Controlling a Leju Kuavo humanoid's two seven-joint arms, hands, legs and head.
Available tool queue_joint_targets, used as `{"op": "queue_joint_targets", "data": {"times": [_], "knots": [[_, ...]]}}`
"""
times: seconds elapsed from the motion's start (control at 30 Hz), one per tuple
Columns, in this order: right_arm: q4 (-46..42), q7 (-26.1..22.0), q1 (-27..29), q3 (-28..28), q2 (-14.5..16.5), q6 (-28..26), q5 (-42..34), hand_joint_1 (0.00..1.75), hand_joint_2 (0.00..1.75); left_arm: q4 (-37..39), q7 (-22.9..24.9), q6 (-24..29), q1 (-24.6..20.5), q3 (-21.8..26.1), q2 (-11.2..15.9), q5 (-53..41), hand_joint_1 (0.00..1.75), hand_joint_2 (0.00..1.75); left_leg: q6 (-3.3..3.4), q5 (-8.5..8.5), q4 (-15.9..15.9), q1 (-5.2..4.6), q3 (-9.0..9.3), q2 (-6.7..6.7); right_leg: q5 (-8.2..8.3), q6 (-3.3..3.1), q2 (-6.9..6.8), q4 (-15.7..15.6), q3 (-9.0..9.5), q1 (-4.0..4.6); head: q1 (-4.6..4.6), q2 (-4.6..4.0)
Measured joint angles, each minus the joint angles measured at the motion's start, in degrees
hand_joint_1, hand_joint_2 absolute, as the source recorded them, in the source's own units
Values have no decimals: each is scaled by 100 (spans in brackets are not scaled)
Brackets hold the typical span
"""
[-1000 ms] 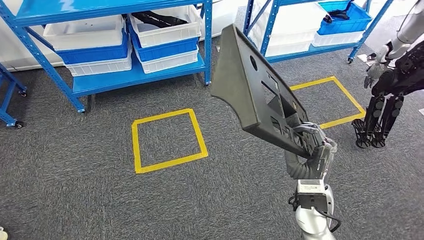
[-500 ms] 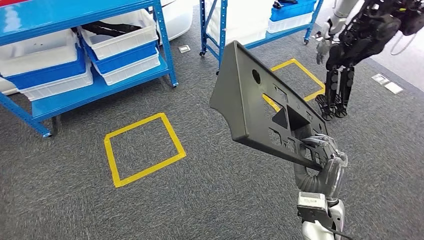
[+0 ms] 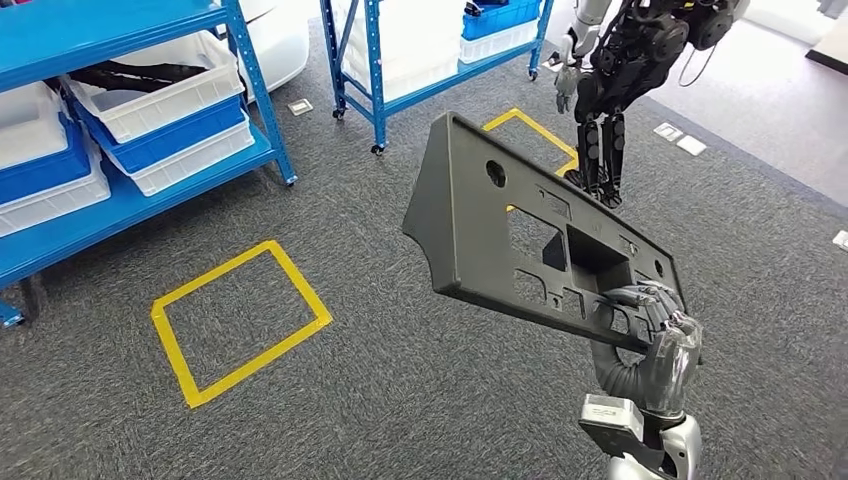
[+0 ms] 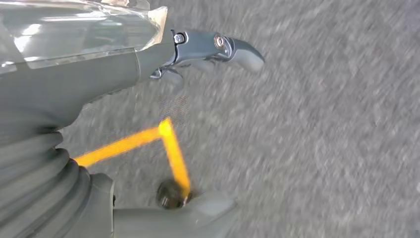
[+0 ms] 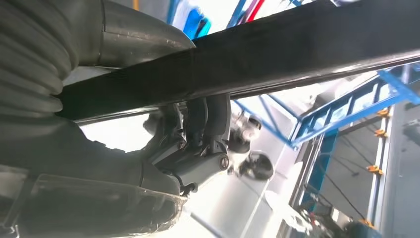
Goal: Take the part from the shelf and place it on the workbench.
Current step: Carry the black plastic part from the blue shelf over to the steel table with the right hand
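The part (image 3: 500,225) is a large dark grey plastic panel with cut-outs, held up tilted over the carpet in the head view. My right hand (image 3: 655,345) grips it by its lower right edge. In the right wrist view the part's edge (image 5: 277,54) runs as a dark bar across the picture, with my fingers (image 5: 208,119) curled around it. My left hand (image 4: 124,69) hangs over the grey carpet and holds nothing. One finger is stretched out and the thumb (image 4: 198,210) stands well apart from it.
Blue shelves (image 3: 130,205) with white and blue bins stand at the left, and a second rack (image 3: 375,75) at the back. A yellow tape square (image 3: 235,320) marks the carpet, with another behind the part. A second humanoid robot (image 3: 620,80) stands at the back right.
The background has shifted left, so the camera has turned to the right. The part stays in my right hand, held much the same way.
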Motion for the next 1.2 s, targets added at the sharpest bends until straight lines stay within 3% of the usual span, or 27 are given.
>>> {"op": "queue_joint_targets", "data": {"times": [0.07, 0.1, 0.13, 0.2, 0.23, 0.27, 0.3, 0.37, 0.4, 0.43, 0.5, 0.53, 0.6, 0.67, 0.7, 0.77, 0.83, 0.87, 0.9, 0.93, 0.97, 1.0, 1.07, 1.13, 1.17, 1.2], "knots": [[19, 114, -29, -71, -14, 3, 222, 175, 175, -3, 94, -88, 8, 23, 57, -21, 0, 175, -3, 10, 2, -5, -29, 165, -276, 25, -92, 689, -304, -29, 8, 1], [39, 173, -50, -117, -27, 3, 339, 175, 175, -2, 146, -131, 8, 32, 72, -57, 0, 175, -11, 15, 4, -3, -41, 250, -310, 70, -113, 814, -331, -48, 10, 0], [63, 229, -76, -165, -43, 2, 446, 175, 175, -2, 195, -164, 5, 34, 79, -98, 0, 175, -24, 19, 6, 1, -48, 326, -263, 128, -141, 713, -241, -71, 10, 1], [113, 340, -163, -268, -80, 1, 634, 175, 175, -2, 276, -189, -5, 34, 93, -153, 0, 175, -77, 18, 16, 7, -44, 475, -20, 244, -364, -96, 263, -119, 14, 1], [137, 388, -215, -314, -97, -2, 716, 175, 175, -2, 302, -187, -10, 34, 106, -164, 0, 175, -119, 7, 26, -1, -39, 540, 95, 262, -503, -485, 490, -115, 16, 1], [162, 437, -263, -359, -111, -10, 802, 175, 175, -3, 320, -184, -14, 34, 125, -167, 0, 175, -166, -1, 34, -14, -30, 603, 181, 247, -603, -767, 646, -108, 11, 1], [191, 484, -299, -400, -126, -24, 888, 175, 175, -4, 331, -183, -19, 34, 145, -168, 0, 175, -207, -7, 36, -26, -19, 661, 219, 209, -645, -872, 691, -90, 5, 1], [268, 589, -343, -503, -166, -69, 1106, 175, 175, -5, 348, -197, -40, 34, 164, -168, 0, 175, -277, -12, 19, -15, 6, 773, 258, 105, -507, -869, 644, -73, -13, 1], [312, 645, -360, -558, -187, -97, 1231, 175, 175, -5, 360, -211, -51, 34, 171, -172, 0, 175, -312, -54, 46, 8, 4, 729, 272, 63, -440, -872, 634, -84, -16, 1], [357, 700, -387, -613, -207, -125, 1362, 175, 175, -5, 372, -228, -60, 34, 176, -180, 0, 175, -339, -158, 162, 28, -38, 600, 291, 16, -371, -876, 626, -98, -21, 1], [437, 796, -465, -690, -229, -166, 1587, 175, 175, -4, 397, -248, -57, 34, 184, -200, 0, 175, -362, -526, 721, 53, -275, 216, 324, -68, -246, -880, 611, -107, -38, 0], [467, 826, -501, -712, -237, -176, 1658, 175, 175, -3, 407, -252, -50, 34, 183, -207, 0, 175, -359, -702, 1036, 54, -417, 92, 335, -97, -197, -880, 599, -96, -43, 0], [525, 851, -528, -741, -251, -183, 1727, 175, 175, -3, 416, -252, -36, 34, 189, -210, 0, 175, -347, -918, 1607, 50, -694, 3, 348, -129, -79, -878, 583, -54, -49, 0], [587, 878, -532, -783, -271, -186, 1800, 175, 175, -2, 424, -252, -30, 34, 194, -211, 0, 175, -301, -804, 1675, 40, -750, -31, 354, -140, 76, -875, 583, -9, -49, 1], [615, 914, -543, -808, -279, -187, 1880, 175, 175, -1, 433, -252, -31, 34, 194, -213, 0, 175, -261, -603, 1400, 32, -631, -67, 355, -139, 159, -873, 591, 8, -48, 1], [669, 1041, -604, -878, -286, -190, 2187, 175, 175, -2, 456, -256, -34, 34, 211, -225, 0, 175, -146, -188, 596, 22, -269, -338, 361, -129, 305, -865, 596, 28, -41, 2], [737, 1221, -731, -986, -289, -196, 2766, 175, 175, -1, 476, -279, -35, 33, 236, -252, 0, 175, -73, -47, 161, 0, -81, -566, 386, -87, 444, -857, 551, 5, -40, 1], [773, 1306, -797, -1058, -288, -199, 3096, 175, 175, 0, 484, -296, -38, 32, 248, -268, 0, 175, -59, -55, 123, -18, -71, -568, 408, -50, 517, -859, 519, -11, -42, 1], [805, 1376, -855, -1130, -291, -202, 3386, 175, 175, 1, 491, -310, -45, 32, 250, -281, 0, 175, -52, -38, 86, -34, -57, -490, 433, -8, 596, -878, 486, -18, -48, 1], [837, 1431, -899, -1202, -292, -203, 3594, 175, 175, 1, 496, -323, -55, 32, 251, -293, 0, 175, -42, -6, 29, -34, -33, -411, 438, 22, 579, -863, 450, -16, -51, 0], [865, 1486, -952, -1266, -296, -205, 3762, 175, 175, 1, 499, -339, -61, 32, 250, -305, 0, 175, -29, 26, -37, -25, -3, -328, 399, 34, 473, -777, 385, 3, -39, 0], [897, 1561, -1023, -1316, -300, -208, 3935, 175, 175, 1, 502, -358, -63, 32, 248, -319, 0, 175, -18, 56, -98, -13, 25, -239, 307, 31, 317, -581, 266, 26, -20, 1], [974, 1797, -1181, -1383, -301, -210, 4377, 175, 175, 1, 510, -409, -57, 32, 248, -350, 0, 175, -6, 73, -144, -14, 41, -60, 11, 10, -2, 121, -106, 24, 10, 1], [1088, 2097, -1298, -1405, -301, -210, 4781, 175, 175, 1, 524, -454, -57, 31, 250, -386, 0, 175, -11, 63, -142, -25, 39, 117, -157, 56, -97, 695, -402, -4, 19, 1], [1145, 2227, -1340, -1407, -302, -210, 4912, 175, 175, 1, 531, -470, -59, 30, 251, -402, 0, 175, -19, 55, -140, -26, 42, 196, -121, 108, -124, 702, -400, -26, 22, 1], [1196, 2324, -1380, -1407, -303, -210, 4996, 175, 175, 1, 539, -483, -61, 28, 251, -413, 0, 175, -34, 44, -137, -24, 50, 270, -6, 171, -165, 475, -277, -53, 25, 1]]}}
